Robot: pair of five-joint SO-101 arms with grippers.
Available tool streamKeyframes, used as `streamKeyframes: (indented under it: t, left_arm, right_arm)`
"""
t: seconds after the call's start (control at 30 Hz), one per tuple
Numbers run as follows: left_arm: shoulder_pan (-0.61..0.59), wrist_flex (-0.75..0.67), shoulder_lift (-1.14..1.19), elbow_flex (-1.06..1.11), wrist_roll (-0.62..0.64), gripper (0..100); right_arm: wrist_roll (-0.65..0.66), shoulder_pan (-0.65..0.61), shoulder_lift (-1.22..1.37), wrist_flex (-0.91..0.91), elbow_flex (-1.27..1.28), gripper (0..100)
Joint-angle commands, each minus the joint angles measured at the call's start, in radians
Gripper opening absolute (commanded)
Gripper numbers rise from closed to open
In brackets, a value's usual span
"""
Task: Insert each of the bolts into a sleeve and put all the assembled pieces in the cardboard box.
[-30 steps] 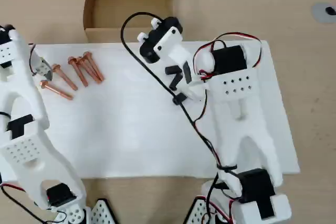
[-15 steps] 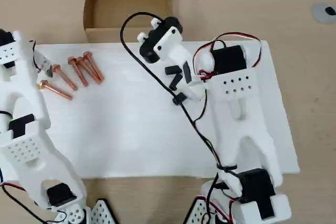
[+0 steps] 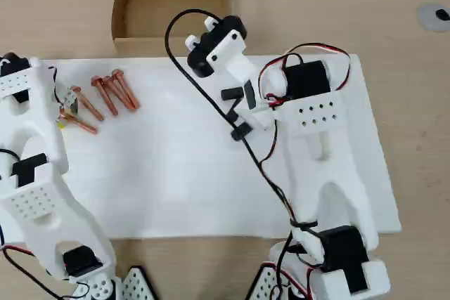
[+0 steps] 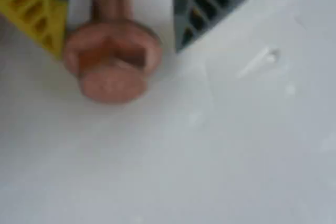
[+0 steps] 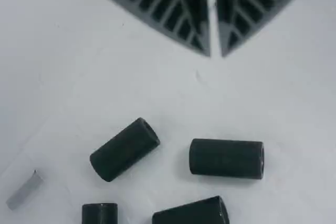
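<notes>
Several copper bolts (image 3: 105, 95) lie on the left of the white mat (image 3: 176, 180). My left gripper (image 3: 67, 105) is down over the nearest bolt (image 4: 110, 61). It stands open (image 4: 118, 48), a yellow finger (image 4: 37, 9) and a grey finger (image 4: 210, 3) on either side of the shank with a gap on each side. Several short black sleeves (image 5: 124, 149) lie loose on the mat under the right arm (image 3: 242, 96). Close beside them, my right gripper (image 5: 212, 51) is shut on nothing. The cardboard box (image 3: 121, 12) stands open behind the mat.
A black cable (image 3: 253, 156) trails across the mat from the right arm's wrist. A small grey scrap (image 5: 23, 190) lies near the sleeves. The mat between the bolts and the sleeves is bare (image 3: 162, 124). A grey disc (image 3: 434, 15) sits at the table's far right.
My left gripper has shifted right and come down over the nearest bolt. The right arm's wrist has moved slightly toward the box.
</notes>
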Motion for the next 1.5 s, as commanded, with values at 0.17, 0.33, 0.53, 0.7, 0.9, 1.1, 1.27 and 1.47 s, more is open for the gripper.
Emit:
streamKeyframes:
  t: [0.17,0.33,0.53,0.7,0.9,1.1,1.27,1.47]
  left_arm:
    - [0.009,-0.066,0.001,0.041,0.003,1]
    - [0.011,-0.057,-0.001,0.068,0.003,1]
    - [0.012,0.083,-0.031,0.006,0.000,1]
    - [0.029,0.353,-0.183,-0.218,-0.097,1]
    - [0.066,0.514,-0.456,-0.331,-0.227,1]
    - [0.071,0.511,-0.791,-0.095,-0.385,1]
    - [0.121,0.454,-1.001,0.169,-0.617,1]
    - [0.121,0.301,-1.237,0.470,-0.773,1]
  right_arm:
    - [-0.003,0.015,-0.005,-0.009,-0.050,1.2]
    - [-0.003,0.091,-0.005,-0.009,-0.050,1.2]
    - [-0.002,0.162,-0.005,0.017,-0.051,1.2]
    - [-0.114,0.134,-0.008,0.089,-0.077,1.2]
    - [-0.358,0.119,-0.065,0.107,-0.097,1.2]
    - [-0.436,0.039,-0.162,0.078,0.048,1.1]
    - [-0.678,0.137,-0.266,-0.133,0.219,1.2]
    - [-0.749,-0.021,-0.211,-0.450,0.601,1.1]
